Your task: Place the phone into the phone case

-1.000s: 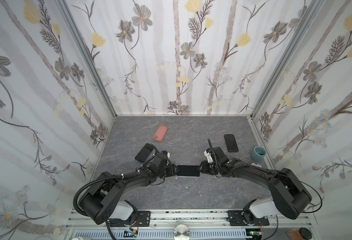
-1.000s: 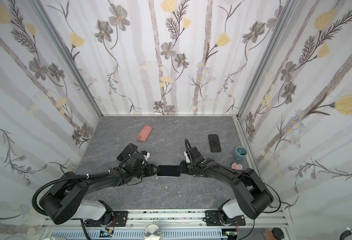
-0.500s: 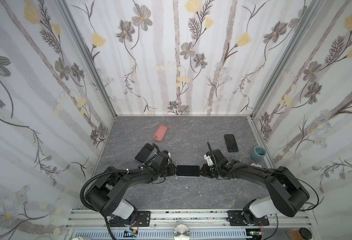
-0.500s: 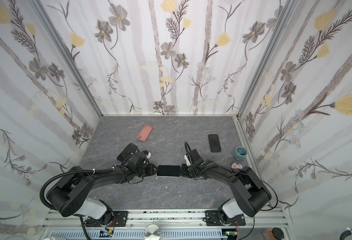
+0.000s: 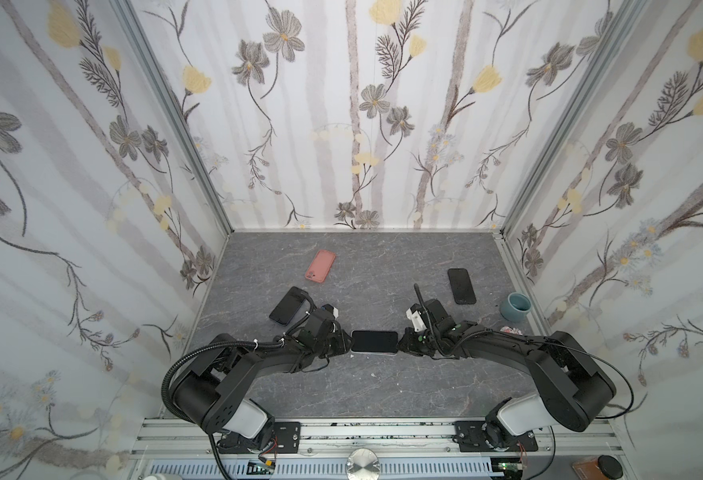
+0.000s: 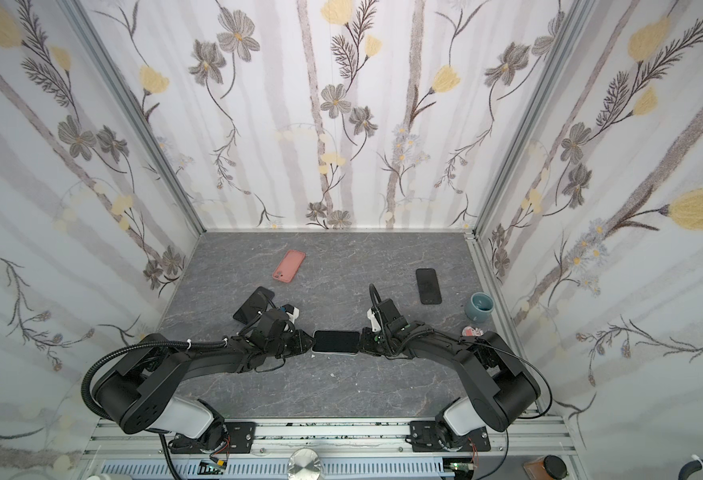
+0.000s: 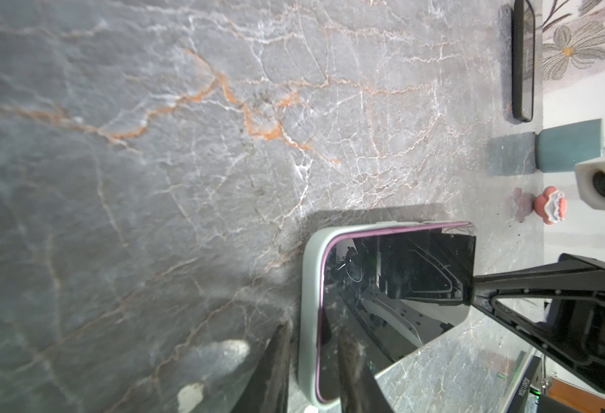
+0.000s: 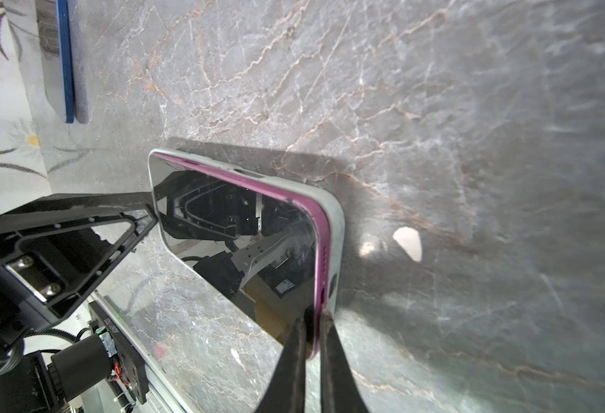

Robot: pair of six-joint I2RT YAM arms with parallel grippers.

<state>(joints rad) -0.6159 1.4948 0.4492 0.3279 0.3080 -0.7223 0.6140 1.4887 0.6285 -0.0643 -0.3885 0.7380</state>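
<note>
a robot test cell in a lab: flower-print wall panels [image 5: 362,124] framed by aluminium corner posts [image 5: 175,116] box in a grey stone-look tabletop [image 5: 383,266]. a slotted metal rail [image 5: 383,434] in front carries black arm bases [image 5: 254,432] with exposed wiring.

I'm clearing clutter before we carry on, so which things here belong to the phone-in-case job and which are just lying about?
Job:
pink-edged phone
pale phone case around it

Lying about:
pink case
left dark phone
right dark phone
teal cup
small pink figurine
</note>
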